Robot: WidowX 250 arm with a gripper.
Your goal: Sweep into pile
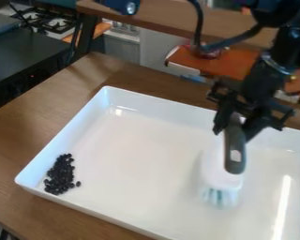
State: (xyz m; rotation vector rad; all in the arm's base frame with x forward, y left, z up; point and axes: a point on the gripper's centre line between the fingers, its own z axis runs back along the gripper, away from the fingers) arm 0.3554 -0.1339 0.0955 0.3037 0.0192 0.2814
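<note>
The fingers of the gripper (238, 124) are closed on the grey handle of a brush (235, 157), over the right part of a white tray (143, 154). The handle slants down toward the near side, and the pale bristles (219, 198) point down at the tray floor; whether they touch it, I cannot tell. Well apart from the brush, the black beans (60, 174) lie clustered in the tray's near left corner, one just right of the cluster. The tray sits on a wooden tabletop (24, 126).
</note>
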